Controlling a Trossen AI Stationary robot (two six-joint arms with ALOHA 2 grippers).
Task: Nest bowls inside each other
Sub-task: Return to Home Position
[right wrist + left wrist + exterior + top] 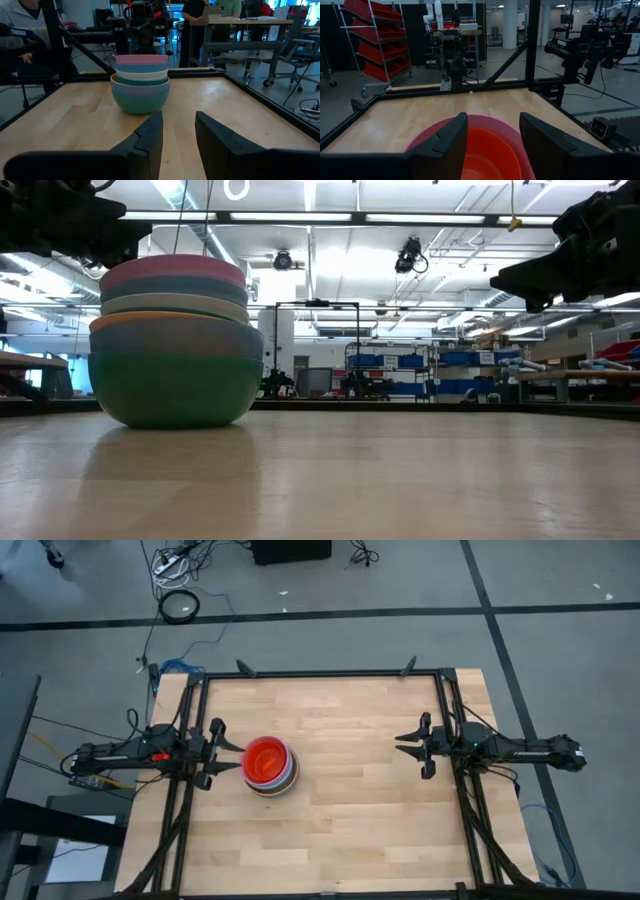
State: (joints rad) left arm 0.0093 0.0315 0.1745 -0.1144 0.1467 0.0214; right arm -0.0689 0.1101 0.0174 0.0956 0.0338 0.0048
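Note:
The bowls stand nested in one stack [270, 766] on the wooden table, left of its middle. A teal bowl [172, 388] rests by its base on the table; a red-orange bowl [490, 155] lies inside a pink one [492, 122] at the top. My left gripper [228, 754] hangs level and open just left of the stack, above its rim [492, 145]. My right gripper [408, 747] stands open at the table's right side, pointing level toward the stack [141, 82], far from it.
A black frame [320, 674] runs along the table's far edge and both sides. Bare wood [350, 810] lies between the stack and my right gripper. People [30, 20] sit and stand beyond the table in the right wrist view.

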